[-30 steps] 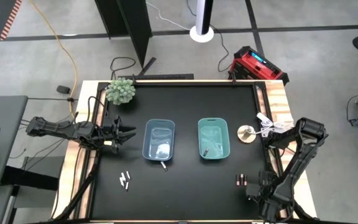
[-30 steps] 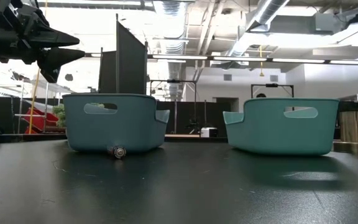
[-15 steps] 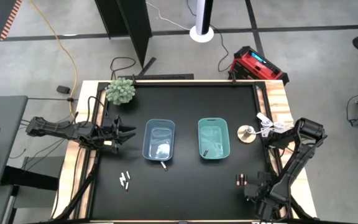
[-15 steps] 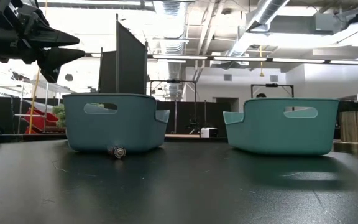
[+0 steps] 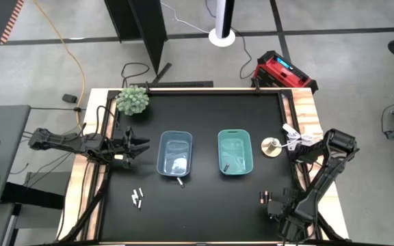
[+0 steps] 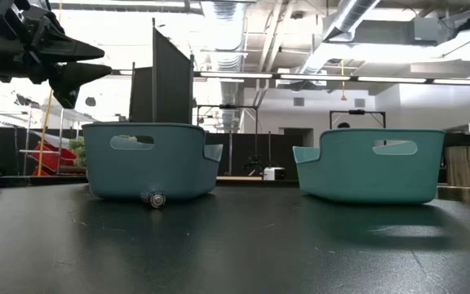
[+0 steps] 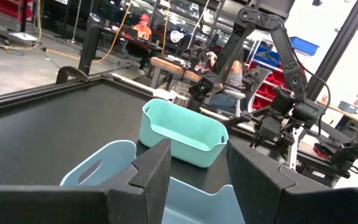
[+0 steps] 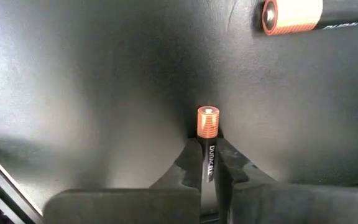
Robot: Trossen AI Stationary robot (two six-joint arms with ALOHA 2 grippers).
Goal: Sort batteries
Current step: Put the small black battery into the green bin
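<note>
- The black flat-topped counter [image 5: 204,137] with pale wooden side rails carries everything, and both dark arms reach in over its side edges.
- Two open plastic bins stand side by side at its middle: a pale blue rectangular bin [image 5: 175,154] on the left arm's side and a teal rectangular bin [image 5: 235,153] on the right arm's side, apart from each other.
- A green bushy artificial plant [image 5: 133,100] sits at the far left corner; a small round tan disc [image 5: 271,147] lies near the right rail.
- The left pincer [image 5: 137,145] hovers above the counter just left of the blue bin, its fingers [image 7: 154,171] standing apart with nothing between them.
- The right pincer [image 5: 273,206] is low at the near right corner, its fingers closed on a dark battery with a coppery-orange end [image 8: 208,134]; the battery lies along the counter, its orange end poking out past the fingertips.
- A second dark, coppery-ended battery [image 8: 291,15] lies just beside it on the counter, untouched.
- Five whitish-silver batteries [image 5: 138,197] lie loose in a cluster near the front, left of the blue bin.
- One more small battery [image 6: 155,198] lies on the counter touching the blue bin's near wall.
- A dark battery [image 5: 228,165] lies inside the teal bin.
</note>
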